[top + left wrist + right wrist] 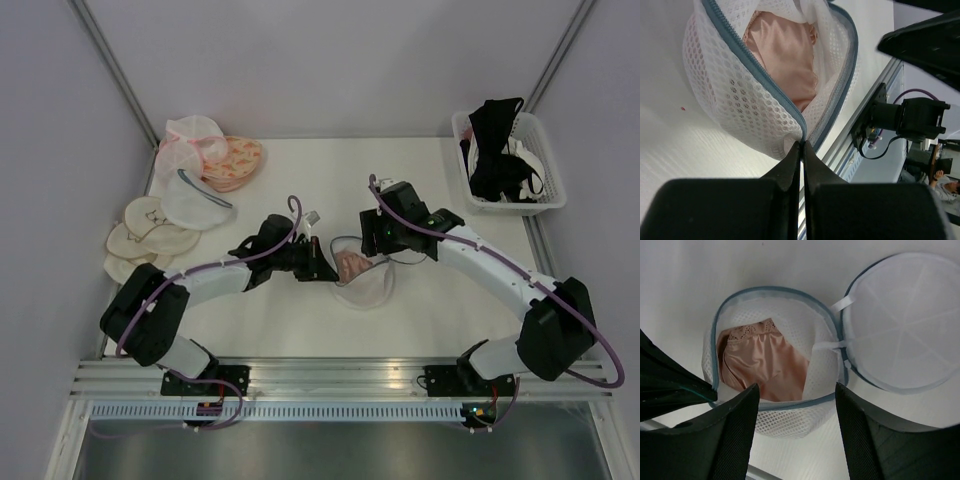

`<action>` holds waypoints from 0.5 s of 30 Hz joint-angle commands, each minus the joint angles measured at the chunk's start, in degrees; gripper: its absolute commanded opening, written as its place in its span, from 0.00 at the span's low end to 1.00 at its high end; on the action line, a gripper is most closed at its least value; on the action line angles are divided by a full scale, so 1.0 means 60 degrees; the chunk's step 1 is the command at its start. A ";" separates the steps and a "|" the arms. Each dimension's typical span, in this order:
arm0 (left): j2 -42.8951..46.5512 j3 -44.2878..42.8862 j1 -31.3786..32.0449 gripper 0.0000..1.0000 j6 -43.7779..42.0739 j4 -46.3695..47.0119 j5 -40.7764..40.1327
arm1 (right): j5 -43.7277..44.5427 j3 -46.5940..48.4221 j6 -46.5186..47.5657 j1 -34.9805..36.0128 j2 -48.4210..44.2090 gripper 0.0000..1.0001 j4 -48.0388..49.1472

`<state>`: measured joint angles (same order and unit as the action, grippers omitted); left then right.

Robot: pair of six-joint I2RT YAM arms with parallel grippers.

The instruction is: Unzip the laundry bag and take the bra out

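From above, the laundry bag [368, 288] lies mid-desk [300, 180], unzipped. On my left wrist camera, the left tool [802, 146] is pinched tight on its grey-blue zipper rim [765, 76]. The bag is white honeycomb mesh with the satiny pink bra [785, 55] inside. On the right wrist camera, the right tool [796, 390] hangs spread wide just above the bag's mouth, and the round lid [905, 325] is flipped aside.

White table [300, 170] lay beneath the jaws of the left gripper [325, 272] and right gripper [375, 243], evenly lit, shadows soft; pale grey walls [330, 60] rose beyond the jaws; metal posts [110, 60] slanted at the far corners; an aluminium rail [340, 375] ran behind the jaws; a white slatted basket [550, 170] stood beyond the right jaws, to their right.
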<state>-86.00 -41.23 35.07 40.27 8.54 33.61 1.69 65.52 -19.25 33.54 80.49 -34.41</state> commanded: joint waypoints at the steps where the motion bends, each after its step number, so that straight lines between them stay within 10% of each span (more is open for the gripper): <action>1: -0.0183 0.0324 0.0306 0.02 0.0319 0.0817 0.0128 | -0.1407 -0.0664 0.0117 0.0283 0.0237 0.65 0.0899; 15: -0.0404 0.0954 0.0556 0.02 0.0700 0.1302 -0.0108 | -0.0976 -0.1150 -0.0528 0.1749 0.1540 0.58 0.2017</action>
<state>-88.71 -36.49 38.02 43.13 13.82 33.19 -8.62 56.84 -21.06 43.68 87.24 -23.92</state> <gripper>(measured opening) 0.027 0.588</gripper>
